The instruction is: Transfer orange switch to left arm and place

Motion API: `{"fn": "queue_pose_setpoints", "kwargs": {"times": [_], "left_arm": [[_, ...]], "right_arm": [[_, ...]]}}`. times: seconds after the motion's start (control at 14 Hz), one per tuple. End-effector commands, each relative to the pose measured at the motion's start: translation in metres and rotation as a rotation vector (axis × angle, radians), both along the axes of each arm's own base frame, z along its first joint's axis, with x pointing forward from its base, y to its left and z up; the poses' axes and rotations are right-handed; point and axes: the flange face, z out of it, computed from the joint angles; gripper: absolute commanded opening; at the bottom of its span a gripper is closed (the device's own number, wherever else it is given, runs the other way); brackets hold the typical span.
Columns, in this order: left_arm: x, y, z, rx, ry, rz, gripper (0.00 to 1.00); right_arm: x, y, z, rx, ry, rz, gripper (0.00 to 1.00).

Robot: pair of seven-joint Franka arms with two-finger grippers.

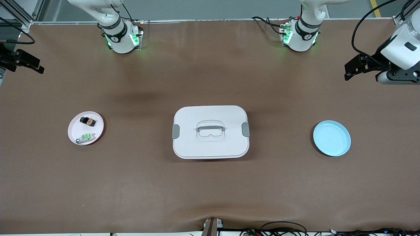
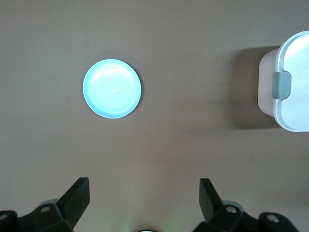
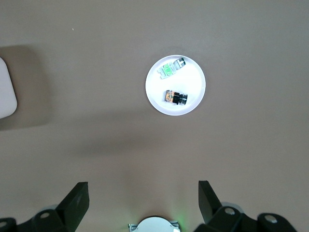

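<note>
Orange switch (image 1: 88, 121) on white plate (image 1: 76, 131), both grippers open, raised

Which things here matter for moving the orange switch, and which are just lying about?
Job:
orange switch on the pink plate
box
left pincer, open
right pincer, open

Lying about:
green-and-clear component
blue plate, possibly the destination

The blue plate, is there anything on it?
Empty. The blue plate shows only bare blue surface in both the front and left wrist views.
</note>
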Motion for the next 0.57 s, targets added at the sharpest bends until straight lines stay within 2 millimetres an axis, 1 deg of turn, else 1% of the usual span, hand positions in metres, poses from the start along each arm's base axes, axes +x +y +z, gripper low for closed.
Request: {"fn": "queue_pose_setpoints", "kwargs": {"times": [0.0, 0.5], "left_arm": [[0.0007, 0.0017, 0.0046, 0.006, -0.005, -0.008, 1.00], [0.0014, 0.0037, 0.0066, 0.009, -0.009, -0.007, 1.00]], "right_arm": [[-0.0035, 0.0017, 0.0076, -0.012, -0.005, 0.001, 1.00], [-0.0031, 0.0017, 0.0068, -0.012, -0.004, 0.001, 1.00]]}}
